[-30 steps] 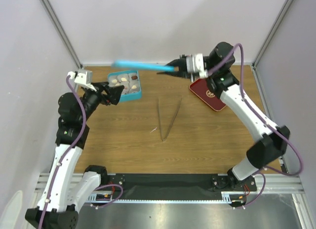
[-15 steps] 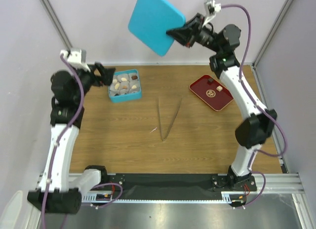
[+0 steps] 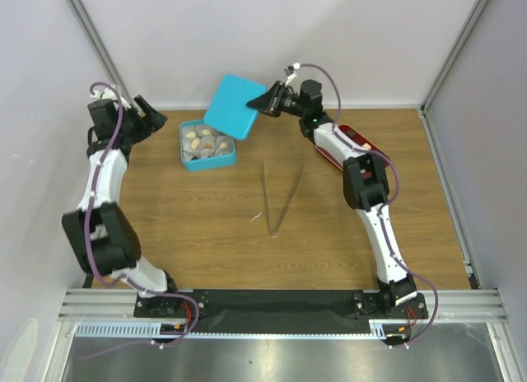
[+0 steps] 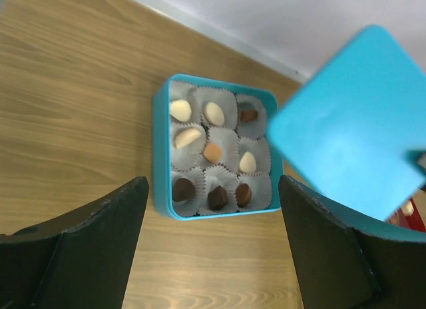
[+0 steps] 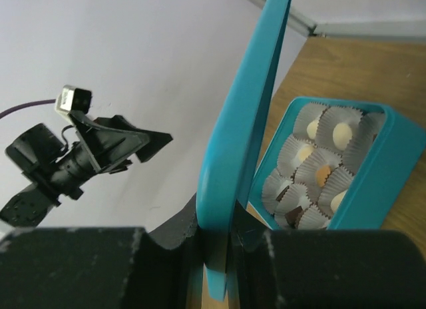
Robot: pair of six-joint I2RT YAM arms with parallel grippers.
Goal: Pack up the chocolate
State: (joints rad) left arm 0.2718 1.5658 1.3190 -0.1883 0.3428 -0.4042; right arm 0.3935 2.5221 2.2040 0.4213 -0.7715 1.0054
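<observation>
Chocolate (image 4: 213,152) in our teal box (image 4: 162,189), right gripper (image 3: 265,102) clamped on the tilted lid (image 3: 233,107), our left gripper (image 3: 144,112) spread wide, empty

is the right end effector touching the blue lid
Touching. The right wrist view shows the blue lid edge-on, pinched on both faces by the closed right end effector.

I get bright, even light from above, with only faint shadows on the brown wooden counter (image 3: 206,234). In the right wrist view the near black fingers (image 5: 174,241) look soft and unfocused.
</observation>
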